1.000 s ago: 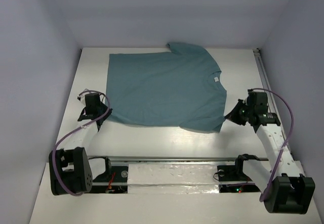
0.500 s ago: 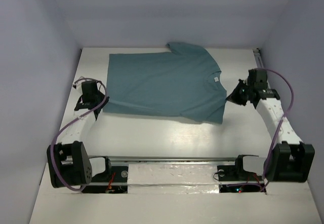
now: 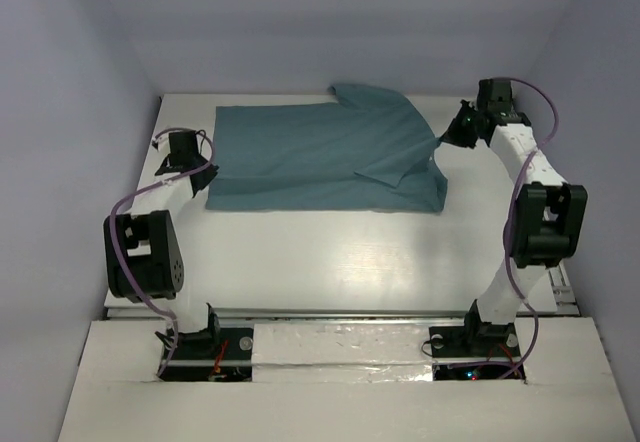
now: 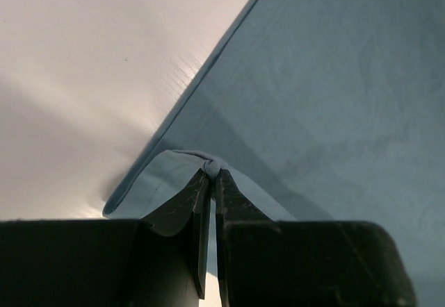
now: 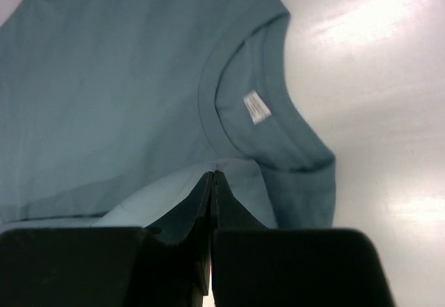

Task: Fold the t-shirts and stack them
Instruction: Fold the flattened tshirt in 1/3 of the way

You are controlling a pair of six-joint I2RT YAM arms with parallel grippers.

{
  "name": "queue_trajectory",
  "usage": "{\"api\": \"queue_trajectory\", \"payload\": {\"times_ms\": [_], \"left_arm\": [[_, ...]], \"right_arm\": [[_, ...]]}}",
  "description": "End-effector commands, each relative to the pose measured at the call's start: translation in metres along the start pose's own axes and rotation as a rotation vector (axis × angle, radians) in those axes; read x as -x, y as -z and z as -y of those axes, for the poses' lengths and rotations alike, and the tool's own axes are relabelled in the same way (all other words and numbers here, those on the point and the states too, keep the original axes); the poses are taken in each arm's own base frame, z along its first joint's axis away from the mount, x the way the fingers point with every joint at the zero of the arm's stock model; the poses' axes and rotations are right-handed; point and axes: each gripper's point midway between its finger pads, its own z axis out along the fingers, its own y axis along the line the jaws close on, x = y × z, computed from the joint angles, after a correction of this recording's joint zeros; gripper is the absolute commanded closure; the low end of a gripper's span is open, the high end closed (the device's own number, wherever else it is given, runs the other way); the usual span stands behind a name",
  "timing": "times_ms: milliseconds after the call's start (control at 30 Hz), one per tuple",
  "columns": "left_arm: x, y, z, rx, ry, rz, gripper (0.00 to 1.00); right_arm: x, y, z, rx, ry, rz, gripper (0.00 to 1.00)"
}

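Note:
The teal-blue t-shirt (image 3: 320,157) lies at the far middle of the white table, its near half lifted and carried over the far half. My left gripper (image 3: 207,171) is shut on the shirt's left near corner, a bunched hem (image 4: 211,165) pinched between the fingertips. My right gripper (image 3: 444,137) is shut on the shirt's right edge near the collar (image 5: 236,112). The white neck label (image 5: 256,107) shows just beyond the right fingertips (image 5: 203,189), with the cloth (image 5: 139,78) spread under them.
The white table (image 3: 330,252) is bare in front of the shirt. Pale walls close in the left, right and far sides. A metal rail (image 3: 340,314) runs across the near edge by the arm bases.
Both grippers have moved away from me toward the far edge, carrying the shirt's near edge up and over. The shirt now looks much shorter from front to back.

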Motion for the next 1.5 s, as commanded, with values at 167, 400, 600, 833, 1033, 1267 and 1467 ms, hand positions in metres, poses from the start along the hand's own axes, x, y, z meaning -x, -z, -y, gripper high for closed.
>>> {"api": "queue_trajectory", "payload": {"times_ms": [167, 400, 600, 833, 1033, 1267, 1467], "left_arm": [[0.022, -0.027, 0.011, 0.024, -0.010, 0.030, 1.00], [0.032, -0.039, 0.016, 0.056, -0.024, 0.030, 0.63], [0.053, -0.025, 0.018, 0.071, -0.030, 0.072, 0.27], [0.002, 0.022, -0.014, 0.021, 0.005, 0.011, 0.57], [-0.049, 0.035, -0.048, 0.008, 0.043, -0.084, 0.58], [-0.054, 0.009, -0.058, 0.028, 0.104, -0.124, 0.50], [-0.051, -0.012, -0.054, 0.027, 0.110, -0.120, 0.53]], "right_arm": [[0.071, -0.036, -0.027, 0.055, 0.072, 0.104, 1.00], [0.075, -0.073, -0.043, 0.074, 0.090, 0.067, 0.60], [0.097, -0.028, -0.062, 0.119, 0.115, 0.158, 0.23], [-0.002, 0.032, -0.030, 0.172, -0.026, 0.164, 1.00], [-0.098, 0.040, 0.019, 0.103, -0.142, 0.056, 1.00], [-0.131, 0.030, 0.053, -0.001, -0.204, 0.025, 0.50], [-0.134, 0.005, 0.065, -0.036, -0.223, 0.010, 0.50]]}}
